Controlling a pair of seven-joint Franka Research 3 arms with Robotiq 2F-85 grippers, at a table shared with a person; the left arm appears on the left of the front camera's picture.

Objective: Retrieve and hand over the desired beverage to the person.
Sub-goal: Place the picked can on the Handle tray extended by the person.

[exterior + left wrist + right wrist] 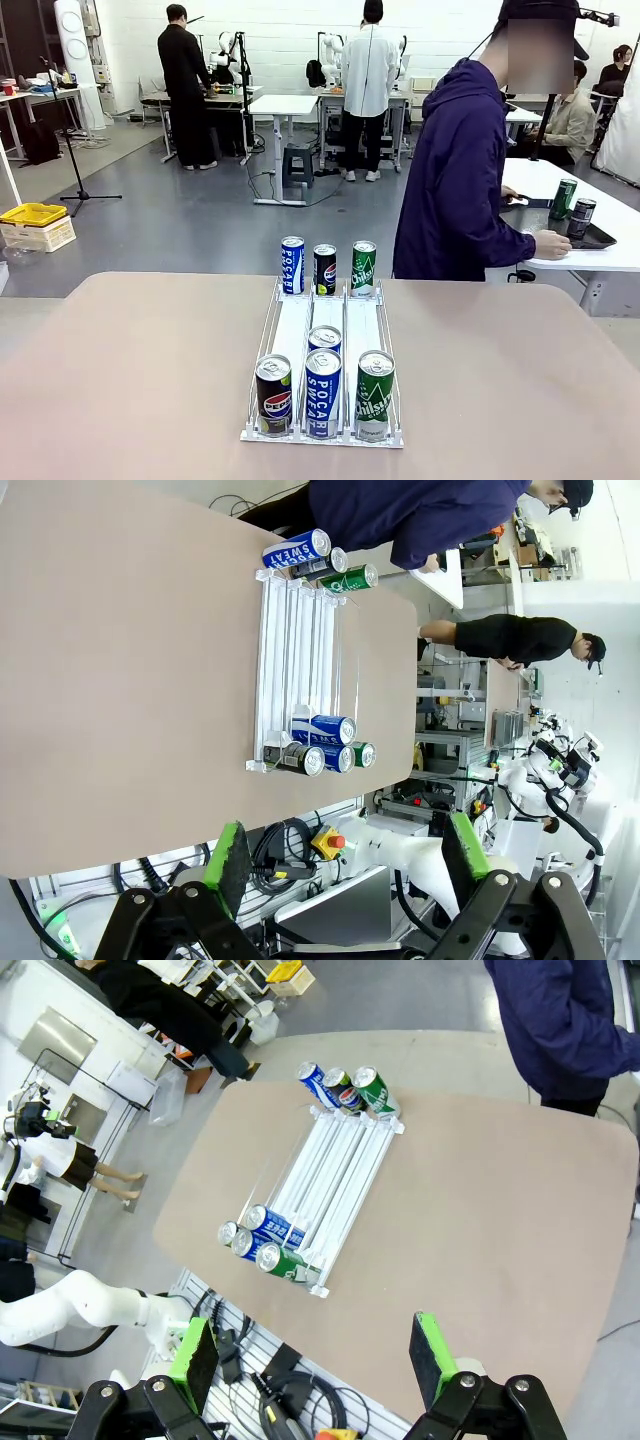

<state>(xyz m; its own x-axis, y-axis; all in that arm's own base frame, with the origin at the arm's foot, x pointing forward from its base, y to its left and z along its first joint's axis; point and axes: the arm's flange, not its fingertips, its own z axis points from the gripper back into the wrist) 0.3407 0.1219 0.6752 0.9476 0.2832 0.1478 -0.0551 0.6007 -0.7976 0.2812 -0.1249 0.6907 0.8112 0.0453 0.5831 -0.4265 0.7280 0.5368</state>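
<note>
A clear three-lane rack (pixel 298 322) lies mid-table. At its near end stand a Pepsi can (pixel 273 392), a Pocari Sweat can (pixel 323 394) with a second one (pixel 324 339) behind it, and a green Chilsung can (pixel 375 396). Past its far end stand another Pocari (pixel 292 265), Pepsi (pixel 325 270) and Chilsung (pixel 363 268). The person (pixel 455 180) in the purple jacket stands beyond the table, turned to the right. My left gripper (pixel 345 855) and right gripper (pixel 313 1355) hang open high up, well short of the rack (pixel 295 670) (pixel 335 1165), holding nothing.
The person's hand rests by a black tray (pixel 595 238) with cans on a white side table (pixel 600 255) at the right. Bare tabletop (pixel 130 370) lies on both sides of the rack. Other people work at benches far behind.
</note>
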